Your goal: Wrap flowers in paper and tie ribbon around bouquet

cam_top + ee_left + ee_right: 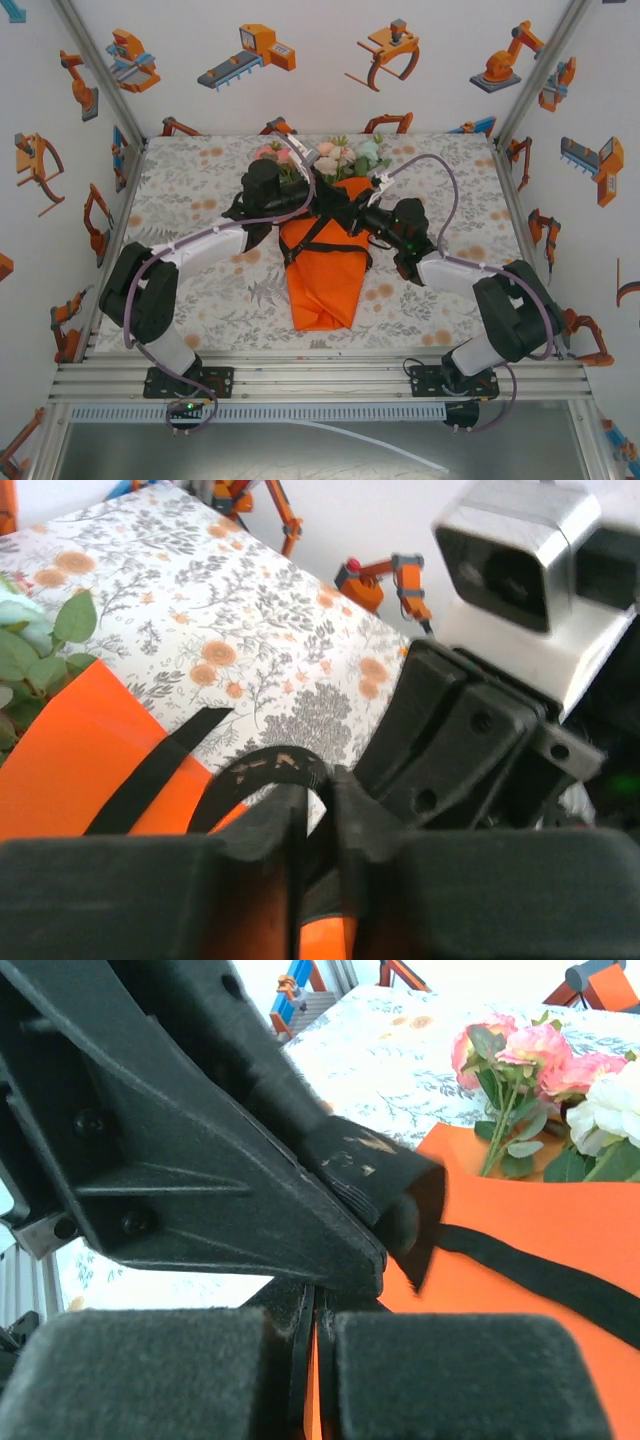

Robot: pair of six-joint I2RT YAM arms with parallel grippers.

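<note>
Mid desk (pixel 200 300), bouquet (pixel 322 262) lying flat: orange paper (pixel 322 292) cone, pink, white, mint flowers (pixel 340 156) poking out the far end, black ribbon (pixel 540 1272) across it. Looks shut on the right claw (pixel 318 1340), can't tell on the left claw (pixel 320 800).

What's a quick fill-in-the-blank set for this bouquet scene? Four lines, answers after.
1. The paper wrapped into a cone is ____.
2. The ribbon lying across that paper is ____.
3. The flowers stick out of the cone's ____ (wide/narrow) end.
4. The right gripper has its jaws ____ (open/shut).
Missing words: orange; black; wide; shut.
</note>
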